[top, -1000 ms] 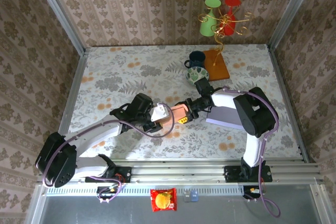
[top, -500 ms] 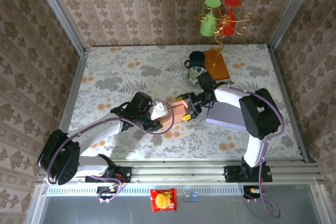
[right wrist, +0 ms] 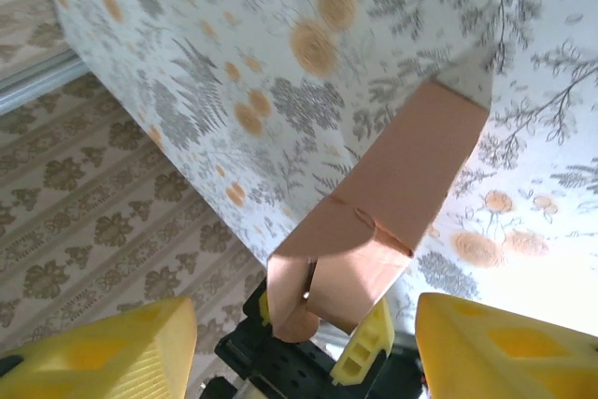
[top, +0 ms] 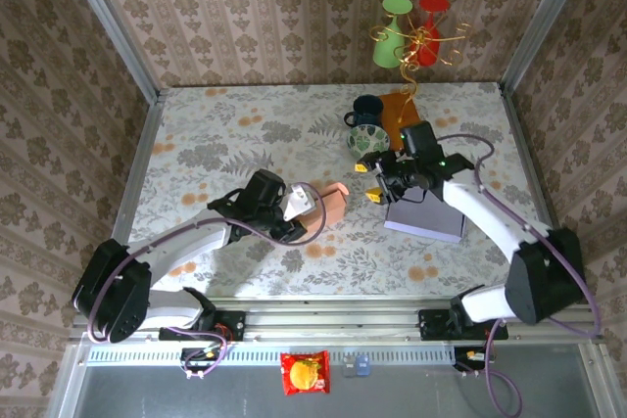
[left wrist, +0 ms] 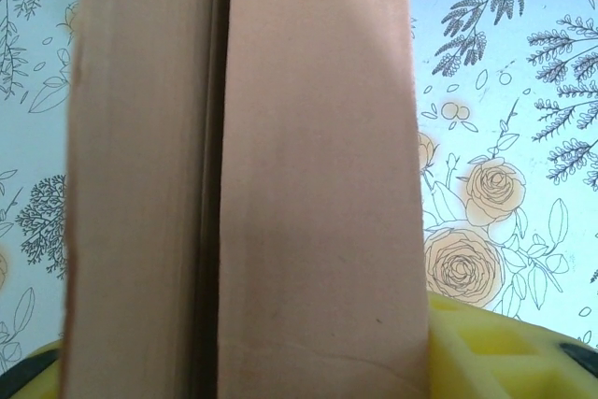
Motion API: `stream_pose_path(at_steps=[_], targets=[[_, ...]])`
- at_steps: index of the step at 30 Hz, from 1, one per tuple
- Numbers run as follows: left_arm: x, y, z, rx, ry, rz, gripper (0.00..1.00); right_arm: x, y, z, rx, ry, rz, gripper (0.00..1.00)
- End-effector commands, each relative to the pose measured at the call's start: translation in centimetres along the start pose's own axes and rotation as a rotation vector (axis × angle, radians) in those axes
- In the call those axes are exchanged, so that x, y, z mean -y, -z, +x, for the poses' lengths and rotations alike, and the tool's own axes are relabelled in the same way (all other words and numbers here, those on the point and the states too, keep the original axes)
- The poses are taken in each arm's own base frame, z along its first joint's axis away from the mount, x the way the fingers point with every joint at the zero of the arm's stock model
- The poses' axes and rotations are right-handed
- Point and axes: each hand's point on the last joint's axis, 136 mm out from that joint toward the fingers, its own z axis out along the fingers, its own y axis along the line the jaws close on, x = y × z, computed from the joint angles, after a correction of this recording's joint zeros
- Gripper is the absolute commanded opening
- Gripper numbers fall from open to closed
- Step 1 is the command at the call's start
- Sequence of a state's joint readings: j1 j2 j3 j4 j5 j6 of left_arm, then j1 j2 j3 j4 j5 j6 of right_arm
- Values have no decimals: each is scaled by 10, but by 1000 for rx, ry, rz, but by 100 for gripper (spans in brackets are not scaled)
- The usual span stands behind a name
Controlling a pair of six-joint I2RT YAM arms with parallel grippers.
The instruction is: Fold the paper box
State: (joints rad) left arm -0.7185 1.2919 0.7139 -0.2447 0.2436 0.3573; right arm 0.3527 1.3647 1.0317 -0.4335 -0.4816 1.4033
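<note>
The paper box (top: 331, 205), a pinkish-brown carton, is sitting near the middle of the floral table (top: 216, 134), a little toward the near edge, with its long body angling away from the left arm. In the left wrist view its two long flaps are meeting along a dark seam running the length of the panel. The left gripper (top: 309, 210) is clamping the box's near end, its yellow fingers (left wrist: 491, 352) pressing against opposite sides of the cardboard; whether the far end is resting on the table cannot be told. The right gripper (top: 368, 182) is hovering just to the right of the box, apart from it, with its yellow fingers (right wrist: 103, 343) spread wide and nothing between them. Under the right arm a flat lavender sheet (top: 431, 214) is lying on the table. Farther back, a patterned bowl (top: 366, 141) and a dark blue mug (top: 368, 108) are standing close together beside an orange wooden base (top: 404, 116), whose gold wire stand is carrying a green cup (top: 392, 31) and a red cup (top: 431, 15). A red snack packet (top: 305, 372) is lying in front of the arm bases.
</note>
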Motion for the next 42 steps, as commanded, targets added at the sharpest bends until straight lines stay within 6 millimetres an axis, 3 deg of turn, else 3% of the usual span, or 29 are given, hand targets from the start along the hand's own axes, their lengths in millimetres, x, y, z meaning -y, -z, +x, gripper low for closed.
stream_pose_path(at_steps=[1, 8, 18, 34, 42], targets=[[-1, 2, -18, 46, 49, 10, 50, 13, 10, -8, 125, 174, 30, 58], [2, -2, -25, 39, 91, 14, 47, 6, -11, 33, 83, 367, -24, 48], [5, -7, -30, 22, 117, 3, 46, 15, -60, 49, 9, 357, 26, 48], [7, -9, -30, 20, 103, 0, 48, 49, -93, 41, 6, 247, 134, 51], [7, -8, -31, 22, 103, -10, 49, 54, -87, 40, 9, 237, 163, 44]])
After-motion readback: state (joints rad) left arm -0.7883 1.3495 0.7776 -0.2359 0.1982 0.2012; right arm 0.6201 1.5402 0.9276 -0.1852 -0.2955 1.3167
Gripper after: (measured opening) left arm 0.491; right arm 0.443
